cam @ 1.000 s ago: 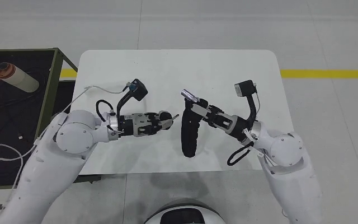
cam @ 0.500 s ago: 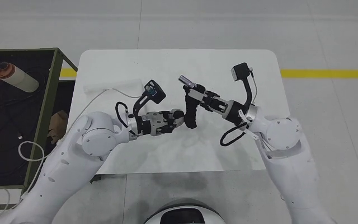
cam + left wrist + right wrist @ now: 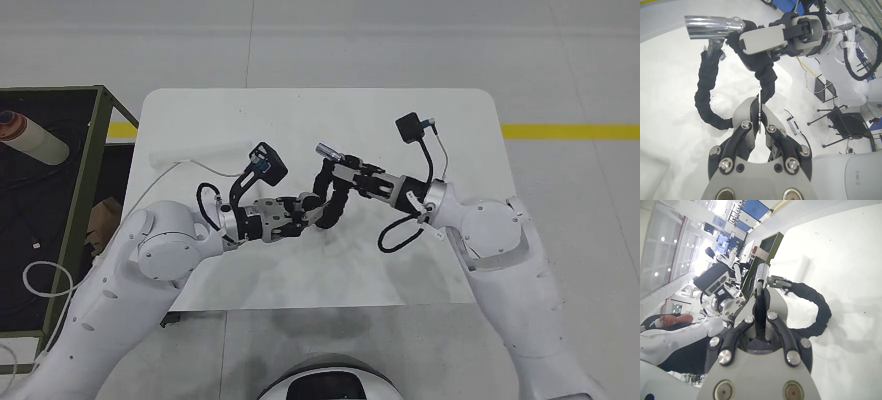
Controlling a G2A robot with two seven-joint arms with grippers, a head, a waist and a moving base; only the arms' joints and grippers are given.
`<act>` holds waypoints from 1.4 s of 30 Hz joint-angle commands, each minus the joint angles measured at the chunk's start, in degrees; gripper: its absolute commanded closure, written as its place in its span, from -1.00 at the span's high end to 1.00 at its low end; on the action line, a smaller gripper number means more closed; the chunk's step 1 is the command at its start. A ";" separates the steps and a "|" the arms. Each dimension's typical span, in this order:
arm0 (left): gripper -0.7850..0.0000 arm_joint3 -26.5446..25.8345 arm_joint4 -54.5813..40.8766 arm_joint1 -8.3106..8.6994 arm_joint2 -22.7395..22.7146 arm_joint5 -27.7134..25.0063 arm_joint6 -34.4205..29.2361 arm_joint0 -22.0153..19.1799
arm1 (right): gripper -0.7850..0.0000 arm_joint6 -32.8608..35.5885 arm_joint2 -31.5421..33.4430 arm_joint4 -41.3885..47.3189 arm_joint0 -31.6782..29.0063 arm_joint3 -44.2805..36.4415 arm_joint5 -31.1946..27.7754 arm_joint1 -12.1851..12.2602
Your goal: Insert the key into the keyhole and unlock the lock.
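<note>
Overhead, the arms are seen drawn together vs. a sec ago. The left pincer [image 3: 308, 212] has been carried in from well apart and now sits just beside the hanging loop of the lock [image 3: 337, 205]. The right pincer [image 3: 343, 178] has been swung inward over the surface [image 3: 300, 120], w/ the chrome barrel [image 3: 328, 152] at its far side. From that closed gap the approach is judged largely done. Alignment is what's left, and insertion isn't made yet.

From the left wrist, the key [image 3: 759, 106] is seen pinched edge-on btw. the left pincer's pads in a narrow grip, blade sticking out ahead. Its tip is aimed at the black cable [image 3: 706, 91] section just beyond, near it but prob. not touching. The barrel lies off to one side and farther out, well apart from the tip. The keyhole can't be made out, so which barrel end must be faced isn't certain. The right pincer is shown clamped on the cloth-covered part next to the barrel.

From the right wrist, the right pincer is seen shut narrow on that covered section, w/ the barrel just past its tips. The cable is seen looping away over the surface; contact w/ it can't be told.
</note>
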 commanded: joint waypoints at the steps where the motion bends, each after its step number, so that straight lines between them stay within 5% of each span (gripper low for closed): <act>1: -1.00 -0.26 0.12 -0.09 -0.70 -0.21 -0.20 0.62 | -1.00 0.99 -0.10 -0.73 0.26 0.30 -0.27 0.06; 17: -1.00 0.73 2.98 -1.55 -1.05 -0.03 -2.59 1.05 | -1.00 2.42 -0.85 2.26 1.35 -0.42 0.54 -0.21; 42: -1.00 -0.92 2.92 -2.18 -8.24 -5.67 -2.19 8.35 | -1.00 8.11 -3.59 -3.32 3.70 3.56 -0.16 -0.22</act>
